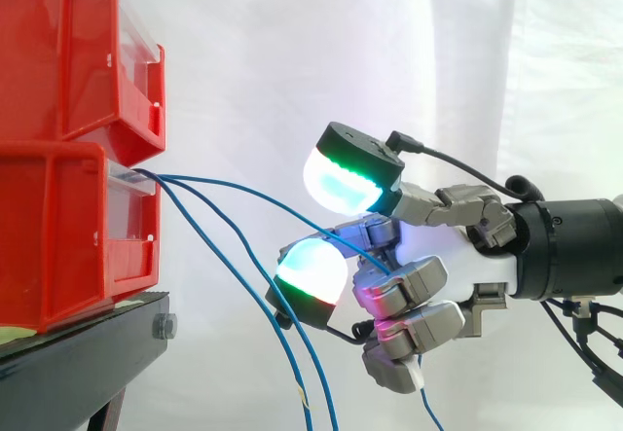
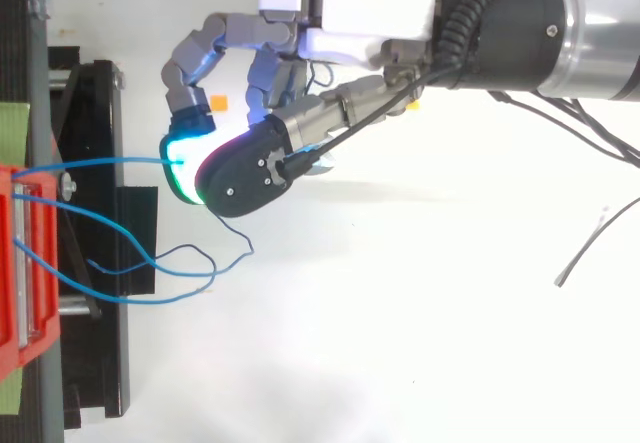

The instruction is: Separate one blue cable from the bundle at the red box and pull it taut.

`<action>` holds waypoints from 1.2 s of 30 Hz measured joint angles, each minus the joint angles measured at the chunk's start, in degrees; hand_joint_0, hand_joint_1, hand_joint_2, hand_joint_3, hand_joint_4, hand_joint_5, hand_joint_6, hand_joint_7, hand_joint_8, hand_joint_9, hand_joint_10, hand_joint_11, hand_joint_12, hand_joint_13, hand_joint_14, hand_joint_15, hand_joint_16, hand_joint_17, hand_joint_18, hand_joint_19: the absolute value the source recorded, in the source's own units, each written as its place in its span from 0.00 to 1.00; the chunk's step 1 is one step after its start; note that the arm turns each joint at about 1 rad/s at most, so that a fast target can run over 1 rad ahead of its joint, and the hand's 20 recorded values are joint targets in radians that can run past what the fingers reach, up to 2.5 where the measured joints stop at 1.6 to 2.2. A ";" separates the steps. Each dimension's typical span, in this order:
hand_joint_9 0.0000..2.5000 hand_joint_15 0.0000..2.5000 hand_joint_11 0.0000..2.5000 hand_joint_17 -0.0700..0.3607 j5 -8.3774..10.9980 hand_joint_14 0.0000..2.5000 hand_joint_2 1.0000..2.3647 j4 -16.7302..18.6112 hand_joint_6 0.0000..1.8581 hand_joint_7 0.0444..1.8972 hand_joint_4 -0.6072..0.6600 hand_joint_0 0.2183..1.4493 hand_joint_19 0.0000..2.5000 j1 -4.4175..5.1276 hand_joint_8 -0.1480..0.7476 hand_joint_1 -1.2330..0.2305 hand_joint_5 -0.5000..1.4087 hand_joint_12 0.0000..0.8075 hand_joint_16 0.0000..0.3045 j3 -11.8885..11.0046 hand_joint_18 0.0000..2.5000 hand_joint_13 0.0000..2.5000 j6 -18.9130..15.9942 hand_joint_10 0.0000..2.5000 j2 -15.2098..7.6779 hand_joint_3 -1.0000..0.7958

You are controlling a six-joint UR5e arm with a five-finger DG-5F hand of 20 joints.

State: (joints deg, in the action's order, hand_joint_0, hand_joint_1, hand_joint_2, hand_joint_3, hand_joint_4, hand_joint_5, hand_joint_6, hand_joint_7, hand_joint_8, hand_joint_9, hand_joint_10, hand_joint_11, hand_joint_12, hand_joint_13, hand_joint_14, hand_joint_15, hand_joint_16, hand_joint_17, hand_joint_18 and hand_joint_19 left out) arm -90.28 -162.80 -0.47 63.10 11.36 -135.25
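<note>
A stack of 2 red plastic storage bins, upper (image 1: 68,52) and lower (image 1: 58,236), sits on a black metal stand (image 1: 78,343) at the left, before a white curtain (image 1: 292,61). 3 thin blue cables leave the top front of the lower bin.

The robot's grey and white hand (image 1: 458,256) reaches in from the right and stops well short of the bins. Its fingers (image 1: 313,273), with pads glowing white and green, are curled round the uppermost thin blue cable (image 1: 255,196). In the top view this cable (image 2: 110,162) runs almost straight from the bin to the glowing pads. In the side view it keeps a slight arc, passes between the 2 pads and crosses the curled fingers, with its free end hanging below the hand.

The 2 other blue cables (image 2: 150,302) hang slack beside the stand, apart from the hand.
</note>
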 measured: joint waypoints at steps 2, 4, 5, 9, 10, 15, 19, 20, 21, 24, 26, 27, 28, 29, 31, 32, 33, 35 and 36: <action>0.48 0.66 0.71 0.51 0.13 0.00 0.00 0.09 0.48 0.55 0.63 0.27 0.36 0.06 0.58 0.48 0.17 0.53 0.22 0.00 0.46 0.62 -0.17 0.27 0.01 0.28; 0.48 0.66 0.72 0.51 0.17 0.00 0.00 0.15 0.48 0.55 0.63 0.27 0.36 0.15 0.57 0.48 0.17 0.53 0.22 0.00 0.46 0.62 -0.24 0.28 0.02 0.28; 0.48 0.66 0.71 0.51 0.17 0.00 0.00 0.16 0.48 0.56 0.63 0.27 0.36 0.19 0.58 0.48 0.17 0.53 0.22 0.00 0.46 0.62 -0.26 0.29 0.03 0.28; 0.47 0.67 0.71 0.51 0.19 0.00 0.00 0.19 0.48 0.55 0.63 0.27 0.36 0.36 0.57 0.44 0.17 0.52 0.22 0.00 0.46 0.62 -0.28 0.34 0.04 0.28; 0.47 0.67 0.71 0.51 0.19 0.00 0.00 0.19 0.48 0.55 0.63 0.27 0.36 0.40 0.58 0.44 0.17 0.53 0.22 0.00 0.46 0.62 -0.28 0.34 0.02 0.28; 0.46 0.68 0.70 0.50 0.20 0.00 0.00 0.19 0.48 0.56 0.61 0.33 0.37 0.63 0.56 0.37 0.17 0.51 0.21 0.00 0.46 0.62 -0.28 0.40 0.05 0.32; 0.45 0.68 0.70 0.50 0.19 0.01 0.01 0.20 0.48 0.57 0.60 0.34 0.37 0.88 0.56 0.35 0.17 0.51 0.21 0.00 0.46 0.62 -0.28 0.41 0.06 0.37; 0.45 0.68 0.70 0.50 0.19 0.01 0.01 0.20 0.48 0.58 0.60 0.34 0.37 0.92 0.56 0.35 0.17 0.50 0.21 0.00 0.46 0.62 -0.29 0.41 0.06 0.38; 0.45 0.68 0.70 0.50 0.19 0.01 0.01 0.20 0.48 0.58 0.60 0.34 0.37 0.95 0.56 0.35 0.17 0.50 0.21 0.00 0.46 0.62 -0.29 0.41 0.06 0.39; 0.44 0.68 0.70 0.50 0.19 0.02 0.01 0.18 0.49 0.58 0.59 0.35 0.38 0.98 0.56 0.34 0.17 0.51 0.21 0.00 0.45 0.61 -0.31 0.42 0.07 0.39; 0.45 0.68 0.69 0.50 0.19 0.03 0.00 0.08 0.49 0.57 0.60 0.30 0.38 0.98 0.57 0.39 0.17 0.52 0.21 -0.01 0.45 0.61 -0.39 0.42 0.07 0.28; 0.45 0.68 0.69 0.50 0.19 0.03 0.00 0.05 0.49 0.56 0.59 0.29 0.38 0.99 0.57 0.40 0.17 0.52 0.21 -0.01 0.45 0.61 -0.45 0.42 0.07 0.28; 0.45 0.67 0.69 0.51 0.20 0.04 0.00 0.03 0.48 0.56 0.60 0.27 0.38 0.99 0.58 0.45 0.17 0.53 0.22 -0.01 0.46 0.61 -0.51 0.42 0.07 0.28; 0.45 0.66 0.68 0.52 0.19 0.04 0.00 0.02 0.48 0.56 0.60 0.25 0.37 0.99 0.58 0.51 0.18 0.54 0.22 -0.02 0.46 0.61 -0.55 0.42 0.07 0.28; 0.45 0.66 0.68 0.51 0.19 0.04 0.00 -0.02 0.48 0.56 0.61 0.26 0.38 1.00 0.58 0.57 0.18 0.53 0.22 -0.05 0.46 0.61 -0.60 0.41 0.07 0.28; 0.45 0.66 0.69 0.51 0.20 0.04 0.00 -0.03 0.48 0.56 0.61 0.28 0.38 1.00 0.57 0.60 0.17 0.53 0.22 -0.06 0.45 0.61 -0.61 0.40 0.07 0.28; 0.45 0.67 0.70 0.51 0.20 0.04 0.00 -0.03 0.48 0.56 0.61 0.28 0.38 1.00 0.57 0.60 0.17 0.53 0.22 -0.06 0.45 0.61 -0.62 0.39 0.07 0.28; 0.46 0.68 0.70 0.50 0.20 0.03 0.00 0.00 0.48 0.57 0.60 0.33 0.39 1.00 0.56 0.56 0.17 0.50 0.21 -0.09 0.45 0.61 -0.63 0.38 0.07 0.31; 0.46 0.67 0.71 0.50 0.19 0.03 0.00 0.03 0.48 0.56 0.60 0.34 0.39 1.00 0.56 0.55 0.17 0.50 0.21 -0.10 0.45 0.61 -0.63 0.37 0.07 0.31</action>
State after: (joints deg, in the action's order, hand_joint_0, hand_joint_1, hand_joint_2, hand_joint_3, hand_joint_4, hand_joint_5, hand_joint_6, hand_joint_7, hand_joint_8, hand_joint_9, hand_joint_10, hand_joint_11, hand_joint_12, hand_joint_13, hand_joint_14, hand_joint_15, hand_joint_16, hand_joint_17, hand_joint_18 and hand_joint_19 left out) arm -90.09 -162.77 0.53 63.00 10.73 -135.18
